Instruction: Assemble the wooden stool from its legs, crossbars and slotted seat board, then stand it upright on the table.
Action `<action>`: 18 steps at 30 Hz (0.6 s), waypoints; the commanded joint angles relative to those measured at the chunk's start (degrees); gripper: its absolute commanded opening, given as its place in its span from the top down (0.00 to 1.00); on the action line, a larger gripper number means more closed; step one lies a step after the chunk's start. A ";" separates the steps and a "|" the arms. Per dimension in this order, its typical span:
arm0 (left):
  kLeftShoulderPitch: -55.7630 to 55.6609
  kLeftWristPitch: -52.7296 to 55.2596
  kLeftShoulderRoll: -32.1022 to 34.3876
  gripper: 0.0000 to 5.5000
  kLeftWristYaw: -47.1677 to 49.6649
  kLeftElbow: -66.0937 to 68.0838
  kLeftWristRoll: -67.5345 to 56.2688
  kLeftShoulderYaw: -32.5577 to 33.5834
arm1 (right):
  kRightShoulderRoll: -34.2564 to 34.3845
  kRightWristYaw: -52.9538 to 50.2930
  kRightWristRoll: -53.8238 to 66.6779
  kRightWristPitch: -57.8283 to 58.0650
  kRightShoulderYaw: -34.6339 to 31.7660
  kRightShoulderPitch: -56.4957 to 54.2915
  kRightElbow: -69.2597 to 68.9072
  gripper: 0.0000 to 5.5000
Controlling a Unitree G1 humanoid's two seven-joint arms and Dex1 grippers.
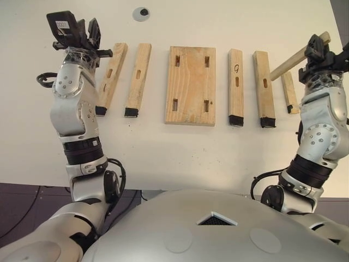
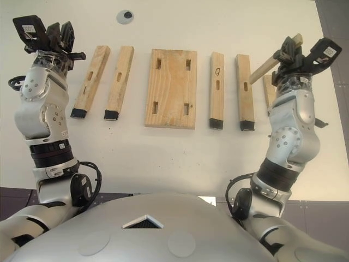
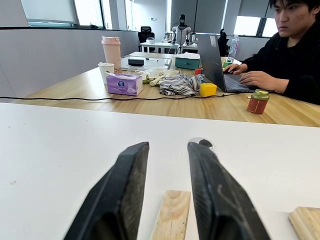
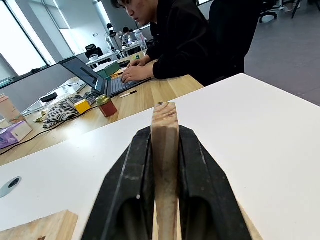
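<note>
The slotted seat board [image 1: 190, 85] lies flat at the table's middle. Two legs [image 1: 112, 78] [image 1: 138, 79] lie to its left and two more [image 1: 235, 86] [image 1: 263, 88] to its right, all pointing away from me. My left gripper [image 1: 90, 35] hangs open and empty above the far end of the outermost left leg [image 3: 172, 215]. At the right, my right gripper [image 2: 289, 54] is shut on a crossbar [image 1: 300, 54], held tilted above the table. A second, short crossbar [image 1: 289, 91] lies beneath it on the table.
The white table [image 1: 163, 153] has a round black cable grommet [image 1: 141, 12] at the back, beyond the left legs. Bare surface runs between the wooden parts and the front edge. Behind the table stands a wooden desk [image 3: 150, 100] with clutter.
</note>
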 commanded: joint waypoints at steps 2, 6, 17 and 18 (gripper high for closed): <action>-2.81 1.13 1.63 0.75 -2.08 1.77 0.74 -2.28 | 0.87 2.14 -2.08 -3.41 0.56 4.70 1.54 0.93; -4.28 1.17 3.01 0.75 -3.27 2.48 1.35 -3.25 | 1.44 1.42 -1.10 -3.84 -0.11 4.65 -0.03 0.93; -4.98 0.68 2.55 0.75 -3.37 3.74 1.73 -4.07 | 0.51 1.85 1.54 -2.94 -0.39 1.12 0.65 0.93; -5.10 0.58 2.60 0.75 -3.46 4.03 1.77 -4.15 | 1.02 2.20 2.05 -2.79 -0.21 1.32 1.31 0.93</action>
